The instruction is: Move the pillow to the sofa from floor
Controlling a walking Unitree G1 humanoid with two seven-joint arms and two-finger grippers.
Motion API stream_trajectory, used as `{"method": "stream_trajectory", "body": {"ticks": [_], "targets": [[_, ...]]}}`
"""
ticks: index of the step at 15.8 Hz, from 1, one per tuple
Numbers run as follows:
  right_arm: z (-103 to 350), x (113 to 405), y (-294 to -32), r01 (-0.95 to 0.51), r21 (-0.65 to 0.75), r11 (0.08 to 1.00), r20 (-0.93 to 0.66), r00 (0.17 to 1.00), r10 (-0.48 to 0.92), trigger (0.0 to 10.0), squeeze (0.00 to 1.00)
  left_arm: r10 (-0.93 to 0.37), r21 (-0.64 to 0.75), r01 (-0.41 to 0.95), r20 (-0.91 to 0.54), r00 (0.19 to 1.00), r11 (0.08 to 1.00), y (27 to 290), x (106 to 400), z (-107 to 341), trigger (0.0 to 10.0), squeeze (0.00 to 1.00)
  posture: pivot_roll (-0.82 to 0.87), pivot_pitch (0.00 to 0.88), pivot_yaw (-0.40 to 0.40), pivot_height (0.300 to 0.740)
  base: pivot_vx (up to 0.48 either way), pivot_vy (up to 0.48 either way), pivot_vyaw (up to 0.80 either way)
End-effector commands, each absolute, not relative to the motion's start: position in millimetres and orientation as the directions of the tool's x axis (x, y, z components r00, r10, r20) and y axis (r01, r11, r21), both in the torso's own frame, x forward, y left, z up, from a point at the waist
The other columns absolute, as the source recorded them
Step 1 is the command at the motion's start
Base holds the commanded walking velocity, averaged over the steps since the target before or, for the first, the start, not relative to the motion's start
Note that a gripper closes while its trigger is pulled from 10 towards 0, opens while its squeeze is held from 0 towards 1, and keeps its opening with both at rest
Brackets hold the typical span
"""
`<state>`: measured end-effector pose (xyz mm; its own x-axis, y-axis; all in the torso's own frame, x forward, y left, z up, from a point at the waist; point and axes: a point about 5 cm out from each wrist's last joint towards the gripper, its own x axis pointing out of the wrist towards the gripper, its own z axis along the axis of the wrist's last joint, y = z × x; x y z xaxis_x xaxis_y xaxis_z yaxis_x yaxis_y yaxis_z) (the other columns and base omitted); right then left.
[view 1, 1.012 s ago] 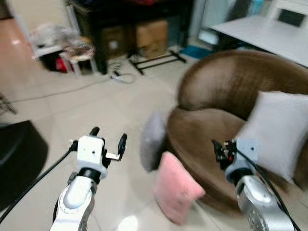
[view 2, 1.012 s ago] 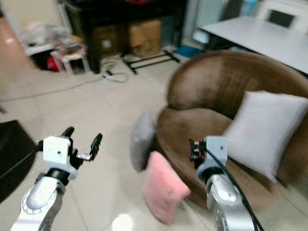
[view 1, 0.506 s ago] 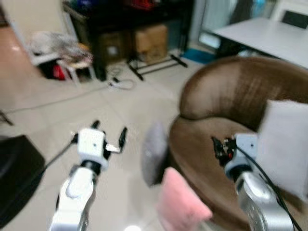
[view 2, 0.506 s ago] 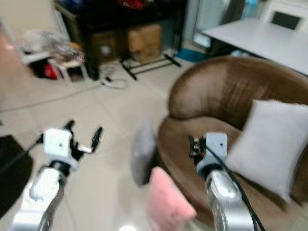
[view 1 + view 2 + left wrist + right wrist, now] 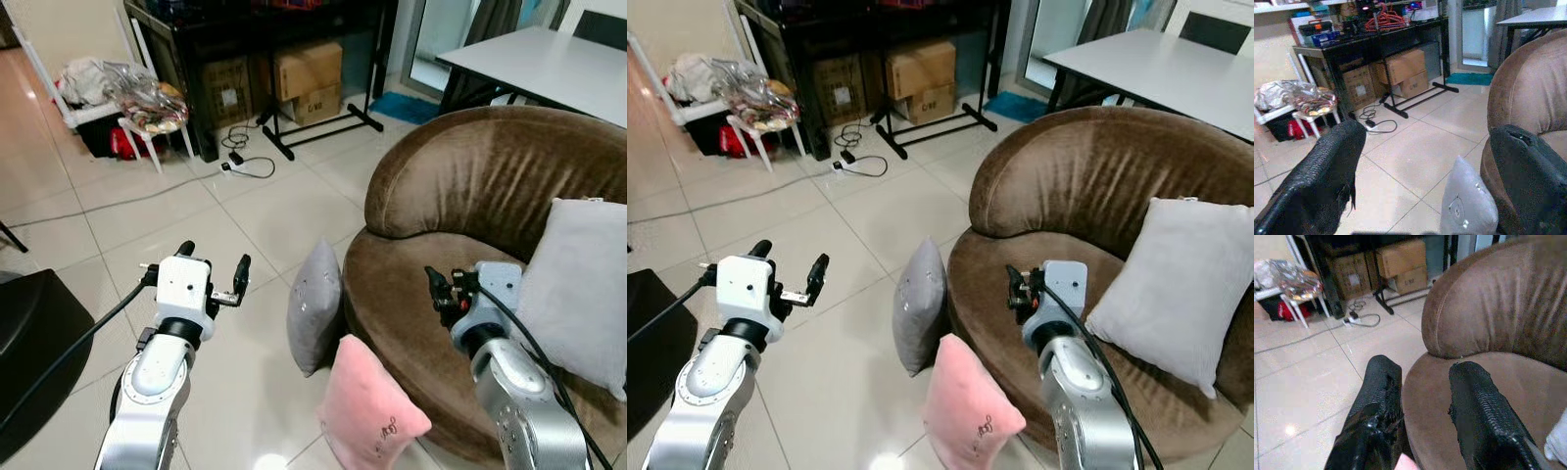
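Note:
A grey pillow (image 5: 315, 304) stands on edge on the tiled floor, leaning against the front of the round brown sofa (image 5: 460, 176). A pink pillow (image 5: 370, 411) rests on the floor just nearer me, also against the sofa. A light grey pillow (image 5: 580, 292) sits on the sofa seat at the right. My left gripper (image 5: 215, 257) is open over bare floor, left of the grey pillow (image 5: 1466, 201). Over the sofa's front edge my right gripper (image 5: 443, 286) is held open with nothing between its fingers (image 5: 1382, 382).
A black rack with cardboard boxes (image 5: 306, 69) stands at the back, with a cable and power strip (image 5: 240, 162) on the floor before it. A small white stool with bags (image 5: 147, 103) is at the back left. A dark object (image 5: 29, 352) lies at my left. A white table (image 5: 549, 59) stands behind the sofa.
The earlier pictures were blurred and shifted as the camera moved; the view is now steady. The pillows lie as before and both grippers have moved and turned a little.

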<state>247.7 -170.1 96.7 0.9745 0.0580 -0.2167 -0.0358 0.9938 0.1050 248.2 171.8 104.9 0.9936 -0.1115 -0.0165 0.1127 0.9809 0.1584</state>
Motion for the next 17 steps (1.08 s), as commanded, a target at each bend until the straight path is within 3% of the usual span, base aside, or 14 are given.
{"method": "stream_trajectory", "body": {"ticks": [1,11,17], "targets": [[97,251,-171,-0.032,0.113,0.993,-0.208,0.977,0.055,10.0,0.0,-0.086,0.17,0.082,0.014,0.996,0.982,176,252,109,10.0,0.0,-0.11,0.0,0.006,0.68,0.0,0.0,0.0],[100,262,-170,-0.036,0.108,0.994,-0.179,0.982,0.055,10.0,0.0,-0.064,0.181,0.054,0.049,0.997,0.982,182,261,113,10.0,0.0,-0.11,0.0,0.008,0.592,0.0,0.0,0.0],[98,262,-165,-0.062,0.092,0.994,-0.194,0.978,0.079,10.0,0.0,-0.088,0.174,0.075,0.065,0.994,0.982,183,256,115,10.0,0.0,-0.1,0.0,-0.008,0.592,0.088,0.0,0.0]]}}
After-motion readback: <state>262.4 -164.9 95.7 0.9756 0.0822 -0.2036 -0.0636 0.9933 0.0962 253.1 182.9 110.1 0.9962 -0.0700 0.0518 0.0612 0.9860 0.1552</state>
